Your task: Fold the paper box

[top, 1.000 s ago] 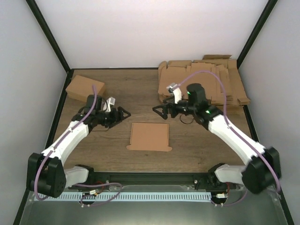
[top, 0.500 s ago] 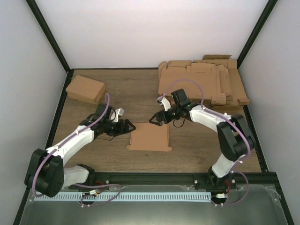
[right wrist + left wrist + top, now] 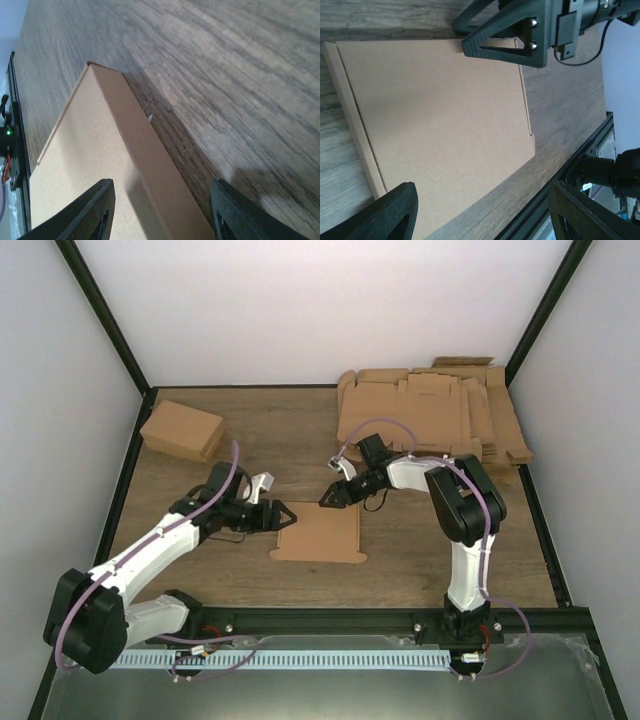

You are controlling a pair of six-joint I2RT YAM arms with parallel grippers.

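The paper box point(image 3: 318, 532) lies flat in the middle of the tabletop point(image 3: 290, 445). From above, the left end effector point(image 3: 284, 517) is at the box's left edge and the right end effector point(image 3: 327, 500) over the middle of its far edge.

Only the overhead view shows the second box point(image 3: 182, 429) far left of the paper box and the pile of flat cardboard sheets point(image 3: 430, 415) beyond it to the right.

Only the right wrist view shows the box's raised far edge between that end effector's closing jaws. The left wrist view shows its own jaws spread wide over the box, gripping nothing.

There are two arms, two boxes and one pile.
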